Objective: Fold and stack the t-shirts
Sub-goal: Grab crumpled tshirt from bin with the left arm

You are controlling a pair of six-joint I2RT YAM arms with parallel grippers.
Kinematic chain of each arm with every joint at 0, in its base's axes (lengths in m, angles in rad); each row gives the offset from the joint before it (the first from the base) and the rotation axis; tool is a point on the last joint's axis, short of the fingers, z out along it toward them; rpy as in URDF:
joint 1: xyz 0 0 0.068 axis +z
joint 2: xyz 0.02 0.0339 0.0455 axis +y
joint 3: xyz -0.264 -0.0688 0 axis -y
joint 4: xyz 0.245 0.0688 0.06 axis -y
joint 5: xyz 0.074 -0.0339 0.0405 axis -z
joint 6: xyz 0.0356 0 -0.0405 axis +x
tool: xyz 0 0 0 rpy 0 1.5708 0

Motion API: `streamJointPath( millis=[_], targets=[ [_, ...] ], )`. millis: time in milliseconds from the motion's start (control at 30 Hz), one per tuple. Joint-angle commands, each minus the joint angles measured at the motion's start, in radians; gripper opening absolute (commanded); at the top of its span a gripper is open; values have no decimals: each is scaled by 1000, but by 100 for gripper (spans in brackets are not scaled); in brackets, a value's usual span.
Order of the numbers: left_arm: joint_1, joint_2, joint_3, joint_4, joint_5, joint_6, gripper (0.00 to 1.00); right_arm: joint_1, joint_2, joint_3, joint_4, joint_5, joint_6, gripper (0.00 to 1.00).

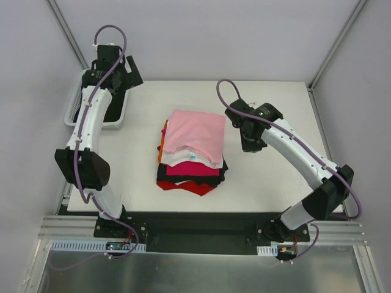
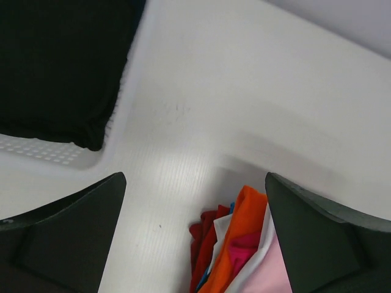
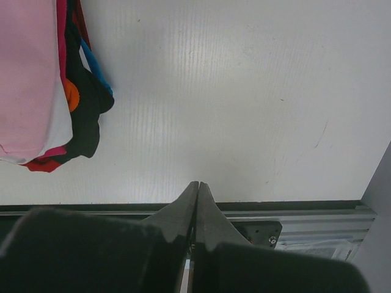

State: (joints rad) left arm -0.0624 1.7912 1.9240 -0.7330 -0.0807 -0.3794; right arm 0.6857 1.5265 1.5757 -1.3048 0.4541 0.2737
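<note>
Several folded t-shirts (image 1: 192, 152) stacked on table (image 1: 140, 159), long axis far-to-near, well right of wide-open empty left jaws, near shut empty right jaws.

Top view: the pink t-shirt (image 1: 197, 135) covers the lower t-shirts (image 1: 190, 183); only their edges show. The left arm (image 1: 91, 119) hides most of the basket (image 1: 71, 113). Left wrist view: the frame edge crops the black cloth (image 2: 55, 67).
</note>
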Motion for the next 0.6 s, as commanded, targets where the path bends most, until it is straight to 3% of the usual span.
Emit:
streamJointPath(
  millis=[0,100,233,400,567],
  targets=[
    [-5,2,-25,-12,-264,65,99,21,35,41,12,-35,19,1],
    [-4,51,16,-55,-406,114,99,37,66,55,9,-46,19,1],
    [13,114,58,-57,-490,152,99,70,69,15,7,-64,38,1],
    [122,192,116,-51,-354,65,99,123,38,-71,24,-91,67,1],
    [190,307,282,-52,-249,33,99,152,34,-124,53,-118,102,1]
  ],
)
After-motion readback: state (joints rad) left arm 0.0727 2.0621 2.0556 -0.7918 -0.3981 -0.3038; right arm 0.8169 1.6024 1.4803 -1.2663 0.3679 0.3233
